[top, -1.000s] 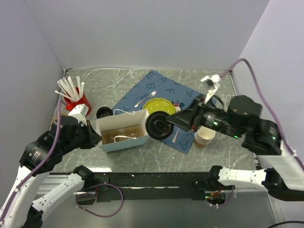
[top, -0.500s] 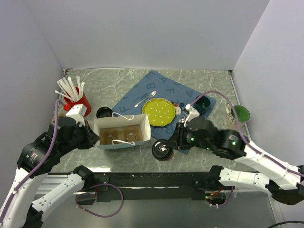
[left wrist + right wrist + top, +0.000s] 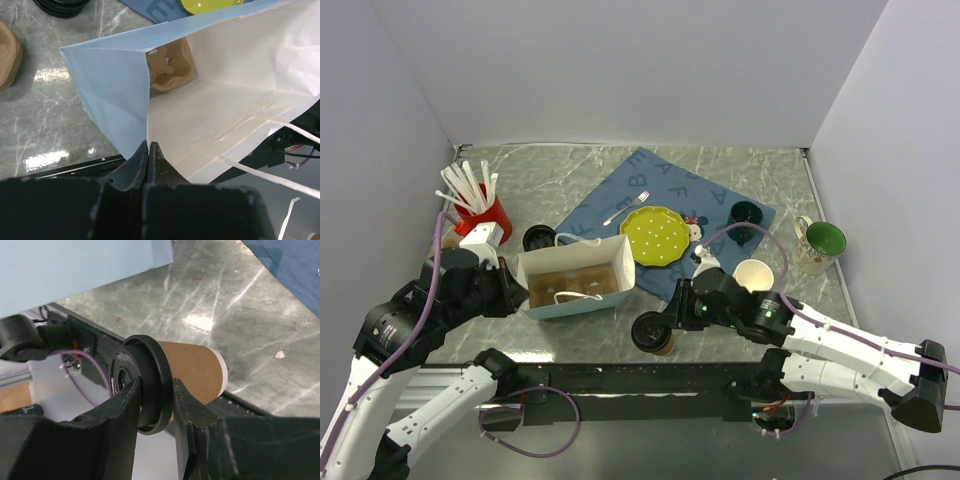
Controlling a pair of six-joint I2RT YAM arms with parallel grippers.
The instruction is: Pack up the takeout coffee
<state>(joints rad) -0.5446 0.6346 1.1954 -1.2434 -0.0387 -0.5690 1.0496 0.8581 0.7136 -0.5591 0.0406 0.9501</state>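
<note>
The takeout coffee [image 3: 653, 335], a tan paper cup with a black lid, is at the table's near edge, in front of the bag's right end. My right gripper [image 3: 665, 325] is shut on it. In the right wrist view the fingers [image 3: 127, 405] clamp the lid rim of the takeout coffee [image 3: 192, 372]. The light-blue paper bag [image 3: 575, 275] stands open with a brown cup carrier [image 3: 170, 67] at its bottom. My left gripper [image 3: 515, 292] is shut on the bag's left wall; in the left wrist view the left gripper [image 3: 149, 146] pinches the bag [image 3: 115, 90] at its edge.
A stack of lidless tan cups [image 3: 754, 276] and a green mug [image 3: 820, 243] stand at right. A yellow plate [image 3: 655, 235], a fork [image 3: 625, 208] and a dark cup [image 3: 747, 213] sit on a blue cloth [image 3: 650, 180]. A red holder of straws [image 3: 480, 212] and a loose black lid [image 3: 540, 237] are at left.
My right arm has lowered the lidded cup almost straight down from high above the table, uncovering the cup stack and mug. The left arm and bag have stayed put.
</note>
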